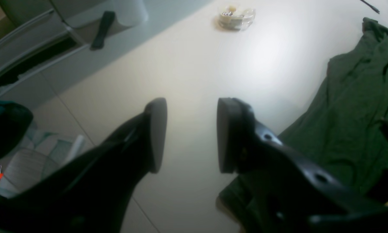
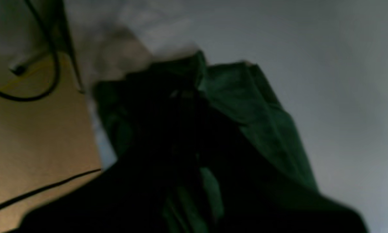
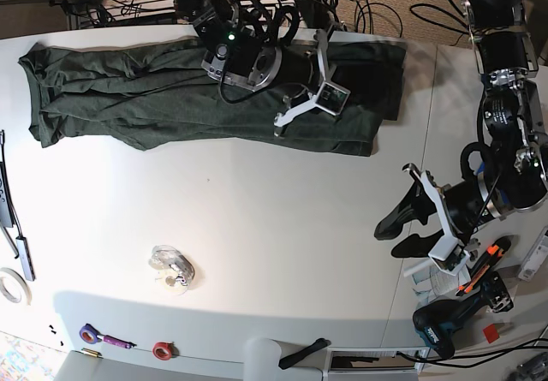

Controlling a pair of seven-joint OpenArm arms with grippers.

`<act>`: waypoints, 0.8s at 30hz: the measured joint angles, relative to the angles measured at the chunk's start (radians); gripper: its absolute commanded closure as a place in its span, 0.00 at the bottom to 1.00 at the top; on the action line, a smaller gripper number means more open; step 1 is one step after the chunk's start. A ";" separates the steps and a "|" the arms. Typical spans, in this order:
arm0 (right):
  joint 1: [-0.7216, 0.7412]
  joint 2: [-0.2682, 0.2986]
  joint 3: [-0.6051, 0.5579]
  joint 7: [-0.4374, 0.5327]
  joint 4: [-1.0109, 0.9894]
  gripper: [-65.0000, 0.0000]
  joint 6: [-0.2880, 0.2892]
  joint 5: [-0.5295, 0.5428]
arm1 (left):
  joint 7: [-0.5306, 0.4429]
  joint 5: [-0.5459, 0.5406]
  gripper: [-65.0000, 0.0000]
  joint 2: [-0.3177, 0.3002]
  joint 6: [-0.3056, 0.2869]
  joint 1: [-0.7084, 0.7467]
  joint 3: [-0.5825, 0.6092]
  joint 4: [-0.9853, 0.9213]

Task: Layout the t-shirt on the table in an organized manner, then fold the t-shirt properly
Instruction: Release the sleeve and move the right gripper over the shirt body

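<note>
T-shirt (image 3: pixel 128 94) beneath shut, empty right claw (image 3: pixel 342 73); left claw (image 1: pixel 190 136) agape, empty.

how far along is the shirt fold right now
Partly done: the t-shirt lies stretched across the far side of the table, wrinkled and apparently doubled lengthwise. In hand: nothing; the right gripper is nearly shut above the cloth. The left gripper hangs open and empty. Left: smoothing and the remaining folds.
</note>
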 measured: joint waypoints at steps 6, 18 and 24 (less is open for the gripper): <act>0.010 -0.034 -0.003 0.033 0.000 0.55 0.001 -0.013 | -0.003 0.000 0.62 0.000 0.000 0.000 0.000 0.000; 0.089 -0.039 0.521 -0.024 0.108 0.55 -0.174 -0.124 | -0.009 0.233 0.56 -0.011 0.334 0.097 -0.009 0.000; 0.086 0.079 1.017 -0.068 0.109 0.55 -0.140 -0.042 | 0.097 0.132 0.42 -0.065 0.368 0.226 -0.203 -0.003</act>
